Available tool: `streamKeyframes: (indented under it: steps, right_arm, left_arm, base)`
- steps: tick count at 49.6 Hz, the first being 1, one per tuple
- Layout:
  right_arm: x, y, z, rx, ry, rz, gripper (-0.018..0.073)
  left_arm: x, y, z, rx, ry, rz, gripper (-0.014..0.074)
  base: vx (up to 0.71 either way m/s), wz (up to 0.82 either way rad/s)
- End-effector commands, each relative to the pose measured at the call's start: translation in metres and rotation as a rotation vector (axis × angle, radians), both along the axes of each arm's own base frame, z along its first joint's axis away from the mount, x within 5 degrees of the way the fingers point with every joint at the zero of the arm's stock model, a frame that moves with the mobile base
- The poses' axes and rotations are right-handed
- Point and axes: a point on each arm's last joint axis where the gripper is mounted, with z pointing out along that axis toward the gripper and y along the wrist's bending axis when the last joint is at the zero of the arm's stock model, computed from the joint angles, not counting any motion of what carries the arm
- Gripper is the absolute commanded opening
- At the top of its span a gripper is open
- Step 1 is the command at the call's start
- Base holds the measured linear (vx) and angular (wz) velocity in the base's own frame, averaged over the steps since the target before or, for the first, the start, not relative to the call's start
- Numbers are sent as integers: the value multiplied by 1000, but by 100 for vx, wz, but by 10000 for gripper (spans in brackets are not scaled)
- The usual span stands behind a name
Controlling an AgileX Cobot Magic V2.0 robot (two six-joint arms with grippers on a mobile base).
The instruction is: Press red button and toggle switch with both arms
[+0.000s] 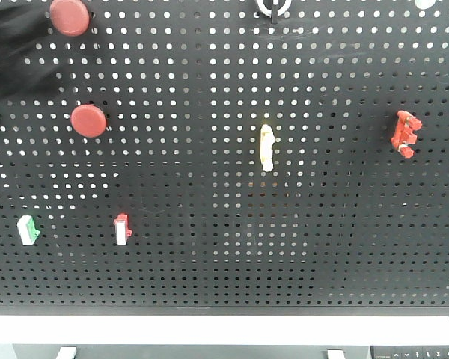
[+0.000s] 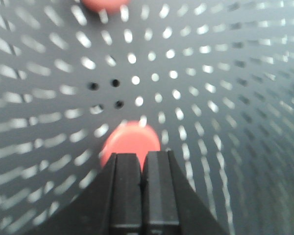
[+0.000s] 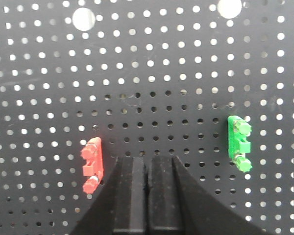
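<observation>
Your left gripper (image 2: 142, 156): jaws closed together, tips still short of a red button (image 2: 130, 139) on the pegboard (image 2: 225, 98). A second red button (image 2: 105, 4) sits at the frame's top edge.

Your right gripper (image 3: 148, 160): jaws closed together, facing bare board between a red clip (image 3: 92, 165) and a green clip (image 3: 240, 149).

Toggle switch (image 1: 273, 7): top edge of the front view, partly cropped, well apart from both red buttons.

Black pegboard (image 1: 209, 262) — white-dotted, red button (image 2: 130, 139), green clip (image 3: 239, 142)
</observation>
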Motion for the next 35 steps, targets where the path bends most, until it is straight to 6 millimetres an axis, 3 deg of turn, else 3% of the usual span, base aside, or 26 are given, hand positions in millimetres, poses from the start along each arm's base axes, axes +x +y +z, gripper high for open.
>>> streamKeyframes:
  steps: [1, 6, 12, 25, 35]
  right_arm:
    - [-5, 1, 21, -50, -133, -4, -3]
    - [-6, 12, 24, -144, -182, 45, -3]
    - [1, 43, 32, -280, -247, 195, -3]
    - [38, 110, 62, -279, -287, 431, -3]
    - [65, 146, 84, -267, -297, 493, -3]
  left_arm:
    - [-34, 8, 4, -29, -118, -41, 1]
    - [-53, 14, -12, -33, -128, -55, 1]
    - [-66, 18, -23, -31, -122, -55, 1]
    - [-72, 21, -21, -33, -126, -49, 1]
    - [-72, 21, -22, -34, -124, -49, 1]
  base:
    - [0, 0]
    - [0, 0]
    - [0, 0]
    - [0, 0]
    - [0, 0]
